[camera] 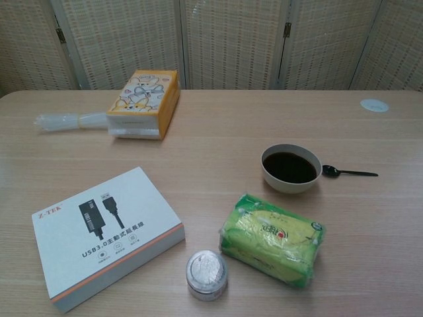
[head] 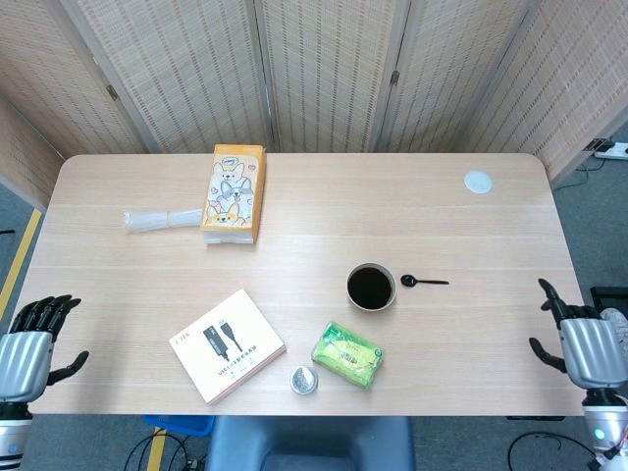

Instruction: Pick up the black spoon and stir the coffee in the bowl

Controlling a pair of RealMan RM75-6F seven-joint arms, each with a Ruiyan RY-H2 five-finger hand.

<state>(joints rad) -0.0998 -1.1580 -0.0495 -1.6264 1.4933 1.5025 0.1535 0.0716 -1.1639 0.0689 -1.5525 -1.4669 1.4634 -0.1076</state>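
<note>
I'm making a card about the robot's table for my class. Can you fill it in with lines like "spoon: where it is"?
spoon: lying flat on the table, just right of the bowl, not held
bowl: holds dark coffee, near the table's middle
left robot hand: above the near left corner, fingers apart, holding nothing
right robot hand: above the near right edge, fingers apart, holding nothing
stirring: not started

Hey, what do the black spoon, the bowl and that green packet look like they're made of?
The black spoon looks like thin moulded plastic with a slight sheen. The bowl looks like glazed ceramic, pale, with a smooth rounded rim, though hard plastic is possible. The green packet seems to be soft plastic film: it is glossy, with wrinkles and reflections.
</note>
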